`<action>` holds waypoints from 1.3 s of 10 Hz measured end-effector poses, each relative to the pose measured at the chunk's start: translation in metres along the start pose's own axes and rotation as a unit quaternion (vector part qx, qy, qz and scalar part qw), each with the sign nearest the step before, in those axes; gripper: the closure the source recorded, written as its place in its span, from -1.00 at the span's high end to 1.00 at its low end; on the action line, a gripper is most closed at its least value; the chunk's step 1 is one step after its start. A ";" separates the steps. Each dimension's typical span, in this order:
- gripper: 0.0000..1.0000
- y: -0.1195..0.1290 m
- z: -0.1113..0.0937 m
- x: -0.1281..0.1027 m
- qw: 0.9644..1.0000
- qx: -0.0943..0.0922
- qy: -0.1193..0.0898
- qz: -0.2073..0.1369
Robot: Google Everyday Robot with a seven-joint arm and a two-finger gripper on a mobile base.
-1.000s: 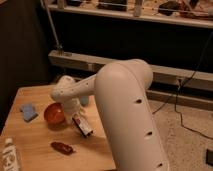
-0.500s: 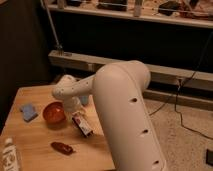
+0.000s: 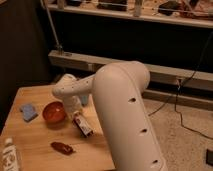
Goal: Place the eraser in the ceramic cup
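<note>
A white plastic bottle (image 3: 11, 156) with a printed label lies at the near left corner of the light wooden tabletop (image 3: 35, 137), nearer the camera than the wide, shallow red-orange bowl (image 3: 53, 112) and to its left. A dark red lumpy object (image 3: 62, 147) rests on the wood in front of the bowl, slightly to its right. The thick white robot arm (image 3: 125, 115) fills the foreground right of the bowl, bends at a rounded joint behind it and drops to the end effector (image 3: 75, 112), just beside the bowl's right rim. The small oblong eraser (image 3: 83, 125) in a white, red and dark wrapper stands tilted right of the bowl and a little nearer, its upper end meeting the end effector's tip. Whether the end effector is clamped on it or open cannot be told. A flat blue square pad (image 3: 28, 112) lies left of the bowl, close but apart. Behind the bowl to the right, a sliver of the small pale blue ceramic cup (image 3: 84, 99) shows past the arm, which hides most of it. Farther behind the bowl, a grey metal rail (image 3: 100, 62) runs along a dark wall, and black cables (image 3: 185, 115) trail over the speckled floor to the right.
</note>
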 end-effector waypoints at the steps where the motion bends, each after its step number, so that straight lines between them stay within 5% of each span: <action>1: -0.83 -0.002 0.000 0.002 1.000 0.000 0.003 0.003; 4: -0.49 -0.004 -0.001 0.004 1.000 0.000 0.008 0.007; 13: -0.37 -0.006 -0.004 0.008 1.000 0.008 0.014 0.006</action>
